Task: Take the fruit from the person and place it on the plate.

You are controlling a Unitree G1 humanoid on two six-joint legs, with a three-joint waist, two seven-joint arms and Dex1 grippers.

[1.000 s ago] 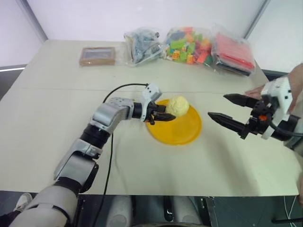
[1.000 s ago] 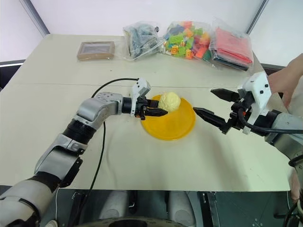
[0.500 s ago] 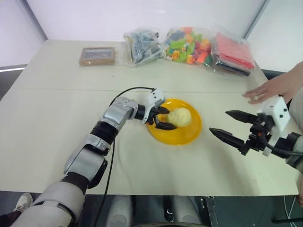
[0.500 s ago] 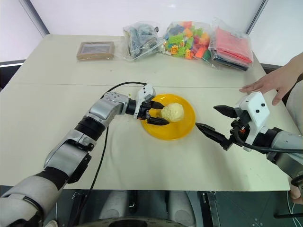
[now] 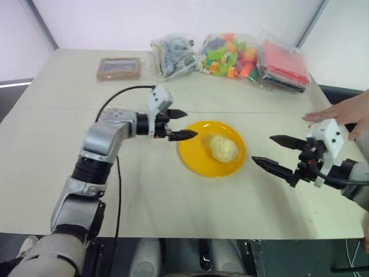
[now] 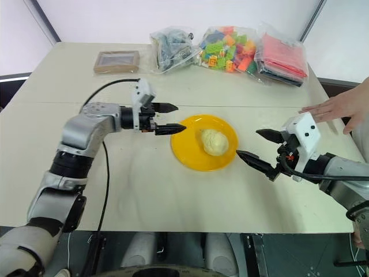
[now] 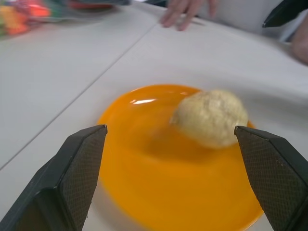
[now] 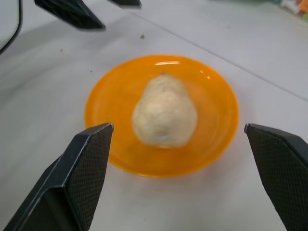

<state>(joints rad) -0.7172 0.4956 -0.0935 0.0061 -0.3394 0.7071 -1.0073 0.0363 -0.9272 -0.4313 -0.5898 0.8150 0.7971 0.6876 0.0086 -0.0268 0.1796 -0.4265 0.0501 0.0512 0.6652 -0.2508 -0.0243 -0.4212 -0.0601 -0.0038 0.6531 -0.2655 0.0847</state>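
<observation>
- Left eye view: the fruit (image 5: 222, 148) lies free inside the plate (image 5: 194, 157), slightly toward the plate's right side; placing looks done. Plate sits mid-table, nearer the right edge than the left. Left gripper (image 5: 177, 124) hovers just beside the plate's left rim, spread wide and holding nothing, apart from the fruit: reads as a release.
- Right eye view: right gripper (image 6: 256, 147) hangs off the plate's right rim, also spread wide and empty, pointing at the plate. The person's hand (image 6: 330, 108) rests flat near the table's right edge, holding nothing. Clear bags of toy bricks (image 6: 226, 45) and a flat brown box (image 6: 117, 60) sit along the far edge, close together.
- Left wrist view: fruit is pale yellow, lumpy, matte, roundish; plate is glossy orange-yellow plastic, shallow with a raised rim, which should stop a roll. Finger pads (image 7: 79, 168) are black and cross-hatched.
- Right wrist view: fruit tapers slightly at one end, resting on its side. Table (image 8: 298, 57) is smooth, off-white.
</observation>
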